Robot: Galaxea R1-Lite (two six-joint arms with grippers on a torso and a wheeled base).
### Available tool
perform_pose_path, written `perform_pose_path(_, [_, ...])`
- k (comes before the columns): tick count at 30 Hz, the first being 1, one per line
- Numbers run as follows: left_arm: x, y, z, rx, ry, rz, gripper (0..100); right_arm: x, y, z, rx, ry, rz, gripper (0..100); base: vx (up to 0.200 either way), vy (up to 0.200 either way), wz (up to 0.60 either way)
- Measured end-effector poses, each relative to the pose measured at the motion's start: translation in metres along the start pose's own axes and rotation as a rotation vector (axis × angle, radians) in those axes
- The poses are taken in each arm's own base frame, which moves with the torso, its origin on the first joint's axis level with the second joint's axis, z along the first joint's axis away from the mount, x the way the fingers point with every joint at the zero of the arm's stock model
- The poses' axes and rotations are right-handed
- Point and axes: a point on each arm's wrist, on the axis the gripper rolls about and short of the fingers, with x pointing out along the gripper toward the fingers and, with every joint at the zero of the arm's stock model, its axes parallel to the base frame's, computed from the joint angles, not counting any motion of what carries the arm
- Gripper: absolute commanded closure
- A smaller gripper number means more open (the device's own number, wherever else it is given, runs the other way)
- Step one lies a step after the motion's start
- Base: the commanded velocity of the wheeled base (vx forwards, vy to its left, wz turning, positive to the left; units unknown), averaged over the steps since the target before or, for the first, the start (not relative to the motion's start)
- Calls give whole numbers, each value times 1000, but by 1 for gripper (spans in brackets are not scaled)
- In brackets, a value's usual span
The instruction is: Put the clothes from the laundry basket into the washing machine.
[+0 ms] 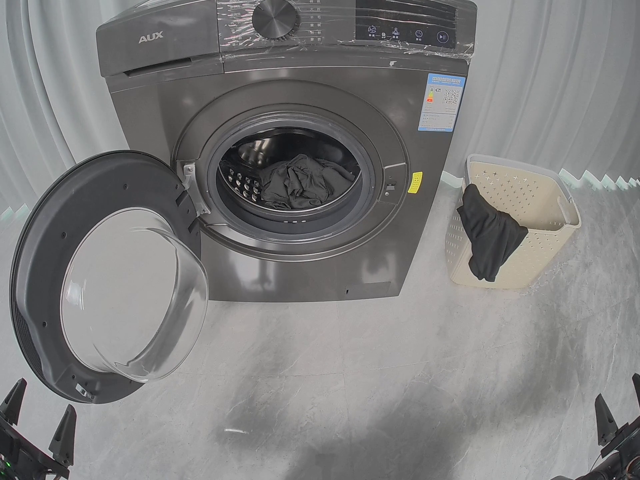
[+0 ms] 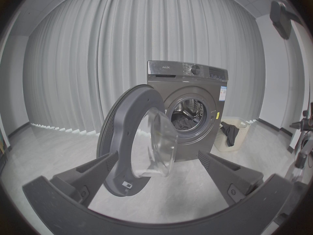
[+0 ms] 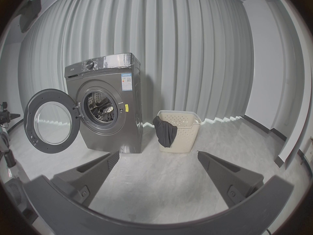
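A grey front-loading washing machine (image 1: pixel 287 135) stands ahead with its round door (image 1: pixel 100 281) swung open to the left. Dark clothes (image 1: pixel 300 181) lie inside the drum. To its right sits a cream laundry basket (image 1: pixel 533 235) with a black garment (image 1: pixel 490 231) draped over its front rim. My left gripper (image 2: pixel 158 157) is open and empty, low at the near left, well short of the door. My right gripper (image 3: pixel 158 157) is open and empty too, low at the near right, far from the basket (image 3: pixel 182 131).
Pale curtains (image 1: pixel 547 68) hang behind the machine and basket. The open door (image 2: pixel 137 141) juts out over the grey floor (image 1: pixel 373 381) on the left side. Bare floor lies between me and the basket.
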Motion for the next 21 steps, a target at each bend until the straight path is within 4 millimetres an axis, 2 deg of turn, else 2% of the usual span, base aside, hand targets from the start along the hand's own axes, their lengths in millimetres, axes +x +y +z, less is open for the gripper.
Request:
perform_pose_path(12, [-9,-2,-11,29,6,124,0,-4,0,-3,-41,-22,-8,0,0,0,0])
perform_pose_path(21, [-12,-4,-16,19,2,41,0,-6,0,-3,27,-1,4,0,0,0,0])
